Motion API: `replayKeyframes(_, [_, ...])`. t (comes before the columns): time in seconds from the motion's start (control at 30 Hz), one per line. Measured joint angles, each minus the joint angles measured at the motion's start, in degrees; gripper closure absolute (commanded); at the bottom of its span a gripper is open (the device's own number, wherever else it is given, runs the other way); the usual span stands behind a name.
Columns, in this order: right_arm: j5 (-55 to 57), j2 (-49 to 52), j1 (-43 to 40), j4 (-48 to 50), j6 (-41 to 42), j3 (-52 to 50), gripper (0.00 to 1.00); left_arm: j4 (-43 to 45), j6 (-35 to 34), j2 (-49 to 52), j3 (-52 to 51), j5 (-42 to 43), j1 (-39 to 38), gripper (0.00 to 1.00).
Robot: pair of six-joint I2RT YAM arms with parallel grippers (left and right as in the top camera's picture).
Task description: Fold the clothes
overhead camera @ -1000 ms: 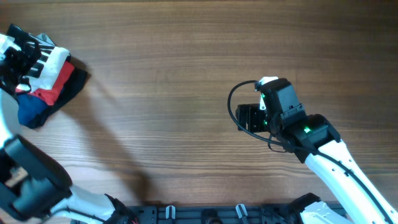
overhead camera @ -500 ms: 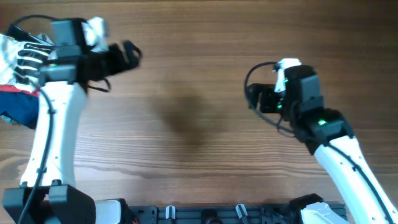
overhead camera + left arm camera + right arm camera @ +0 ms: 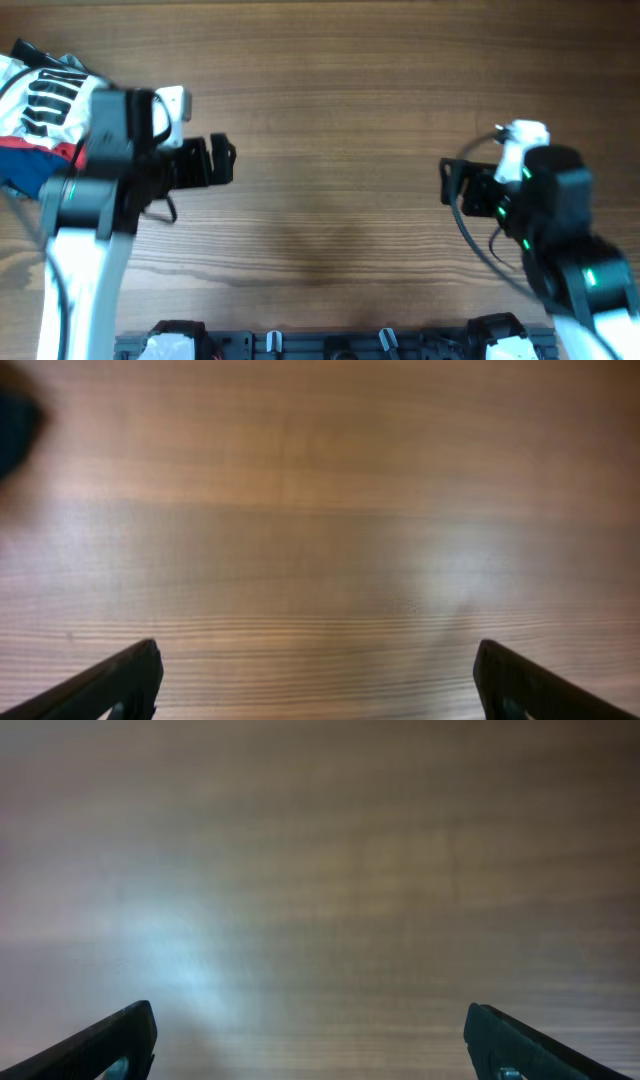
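Two hands, both empty. Left hand (image 3: 222, 162) is spread wide over the bare wooden bench (image 3: 330, 90), with nothing between its fingers in the left wrist view. Right hand (image 3: 447, 183) is likewise spread, well apart on the far side. Folded white, red and navy cloths lie stacked at the bench's far left edge, behind the left arm (image 3: 85, 200) and partly cut off by the frame. Already folded flat, I judge. Risks: a pinch into the stack catching several layers at once; cloth dragged over the edge; the right arm (image 3: 580, 270) crossing the left's path when reaching.
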Motion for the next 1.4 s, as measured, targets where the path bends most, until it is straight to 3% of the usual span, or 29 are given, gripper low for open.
replayKeyframes(0.17, [5.7, -16.6, 0.0, -0.3, 4.5, -5.3, 0.00, 9.2, 0.1, -17.7, -13.6, 0.0, 0.0, 0.00])
replayKeyframes(0.27, [5.7, -19.3, 0.0, -2.8, 5.3, -7.5, 0.01, 12.6, 0.1, -22.3, -19.3, 0.0, 0.0, 0.00])
replayKeyframes(0.93, [4.3, -19.5, 0.0, -5.0, 5.1, -8.2, 0.01, 12.8, 0.1, -22.6, -19.9, 0.0, 0.0, 0.00])
replayKeyframes(1.07, [3.5, -23.4, -0.3, 5.5, -0.8, -13.6, 0.01, 12.8, 0.1, -22.6, -19.9, 0.0, 0.0, 0.00])
replayKeyframes(1.33, [-3.1, -43.2, -3.1, 30.9, -13.0, -37.0, 0.00, 12.9, 0.1, -22.6, -20.0, 0.0, 0.0, 0.00])
replayKeyframes(1.4, [-4.0, -45.9, -3.7, 41.9, -14.8, -43.5, 0.00, 12.9, 0.1, -22.6, -20.0, 0.0, 0.0, 0.00])
